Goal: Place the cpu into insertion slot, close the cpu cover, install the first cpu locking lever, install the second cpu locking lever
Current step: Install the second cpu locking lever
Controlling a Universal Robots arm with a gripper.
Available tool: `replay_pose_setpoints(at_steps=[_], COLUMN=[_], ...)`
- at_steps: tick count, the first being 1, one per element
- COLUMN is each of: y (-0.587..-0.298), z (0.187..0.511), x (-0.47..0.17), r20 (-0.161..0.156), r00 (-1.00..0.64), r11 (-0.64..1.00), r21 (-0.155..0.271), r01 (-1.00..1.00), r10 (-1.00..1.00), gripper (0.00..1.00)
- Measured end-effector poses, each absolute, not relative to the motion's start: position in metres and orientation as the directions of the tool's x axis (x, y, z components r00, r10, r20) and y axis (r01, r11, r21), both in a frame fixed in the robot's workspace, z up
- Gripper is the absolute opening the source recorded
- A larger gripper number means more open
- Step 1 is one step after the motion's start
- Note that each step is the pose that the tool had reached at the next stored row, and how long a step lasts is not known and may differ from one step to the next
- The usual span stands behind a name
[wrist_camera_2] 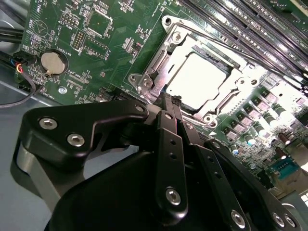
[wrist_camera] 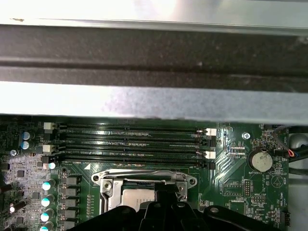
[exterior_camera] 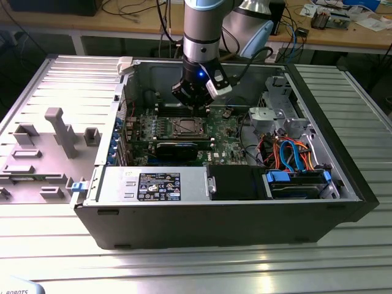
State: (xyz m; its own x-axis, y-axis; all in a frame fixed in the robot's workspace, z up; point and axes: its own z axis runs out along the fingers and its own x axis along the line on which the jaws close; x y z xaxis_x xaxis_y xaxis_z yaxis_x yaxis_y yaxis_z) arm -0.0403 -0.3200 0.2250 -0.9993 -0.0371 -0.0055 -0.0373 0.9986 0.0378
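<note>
With the cpu [wrist_camera_2: 197, 79] seated flat in the insertion slot [wrist_camera_2: 153, 65] on the green motherboard [wrist_camera_2: 96, 53], the hand [wrist_camera_2: 172, 103] hangs just above the socket edge, fingers pressed together and holding nothing. By judgement the chip is light, rigid and fragile; grip only its side edges. The cpu cover [wrist_camera: 144, 179] frames it.
</note>
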Motion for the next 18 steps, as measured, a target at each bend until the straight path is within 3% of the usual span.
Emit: replay_pose_setpoints(at_steps=[18], y=[-0.3211], z=[0.229], x=[-0.0403], r20=[-0.006], r00=[-0.999], r11=[0.999], r21=[0.039], r01=[-0.037], r10=[-0.037], gripper=[0.11])
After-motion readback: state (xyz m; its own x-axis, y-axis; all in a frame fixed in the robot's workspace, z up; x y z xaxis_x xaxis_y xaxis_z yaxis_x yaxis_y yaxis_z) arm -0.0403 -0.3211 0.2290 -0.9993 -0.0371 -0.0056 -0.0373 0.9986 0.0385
